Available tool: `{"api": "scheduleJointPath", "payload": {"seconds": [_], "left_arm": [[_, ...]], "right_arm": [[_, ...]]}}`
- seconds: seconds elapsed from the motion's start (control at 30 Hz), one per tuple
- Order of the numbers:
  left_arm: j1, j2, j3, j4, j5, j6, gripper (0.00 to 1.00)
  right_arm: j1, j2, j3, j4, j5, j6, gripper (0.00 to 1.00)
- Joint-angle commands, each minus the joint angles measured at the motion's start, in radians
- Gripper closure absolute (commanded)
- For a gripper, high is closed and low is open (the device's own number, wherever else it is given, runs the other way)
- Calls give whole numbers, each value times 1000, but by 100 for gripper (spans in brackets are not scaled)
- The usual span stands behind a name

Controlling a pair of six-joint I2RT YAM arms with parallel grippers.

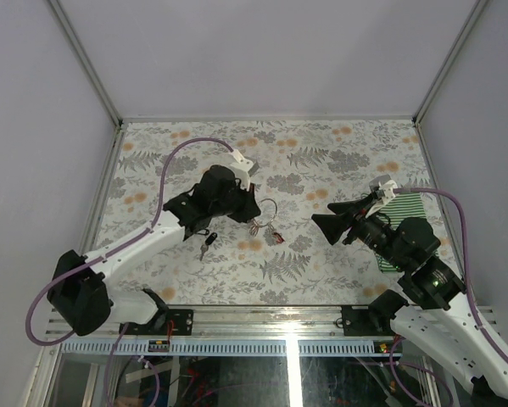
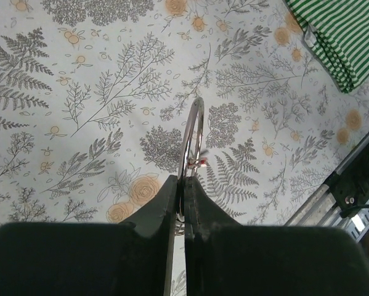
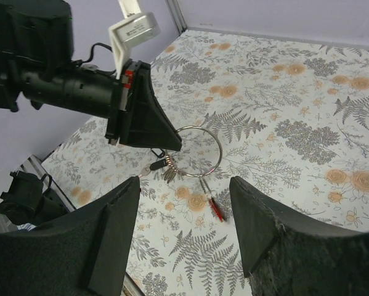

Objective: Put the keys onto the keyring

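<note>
Where pale walls close off three sides and a metal rail runs along the near edge, one table (image 1: 338, 144) covered in a grey fern and orange flower print fills the view; two arms rise from that near edge, the left arm (image 1: 143, 242) reaching in to the table's middle and the right arm (image 1: 457, 331) bent inward from the right corner; one green-and-white striped cloth (image 1: 410, 205) lies folded near the right wall, partly under the right arm; the left gripper (image 3: 172, 145) has its jaws pressed together on the rim of the one keyring (image 1: 268, 209), a thin silver ring held on edge near the centre of the table, well away from every wall; the right gripper (image 1: 321, 227) hovers with jaws apart and nothing between them, pointing at the ring across a bare strip of printed surface; one red-tagged key (image 3: 215, 208) hangs threaded on the ring, clear of the table, its shaft pointing up to the ring's lowest part; one small dark cluster (image 3: 166, 168) of loops or keys, too small to count, hangs at the ring beside the left jaws; one black key (image 1: 207, 243) lies apart, close to the left arm.
</note>
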Motion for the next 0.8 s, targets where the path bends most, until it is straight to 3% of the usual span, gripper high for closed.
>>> {"api": "scheduleJointPath", "payload": {"seconds": [0.0,0.43,0.63,0.77], "left_arm": [[85,47,-36,213,139,-60,100],[372,246,-87,405,296,-120,99],[437,378,-90,526,313,-183,97],[465,440,-92,582,307,-218,89]], "right_arm": [[4,-9,-3,12,14,-5,33],[4,-22,-15,12,1,21,33],[4,-31,-18,0,4,23,33],[4,-36,-16,-13,6,23,33]]}}
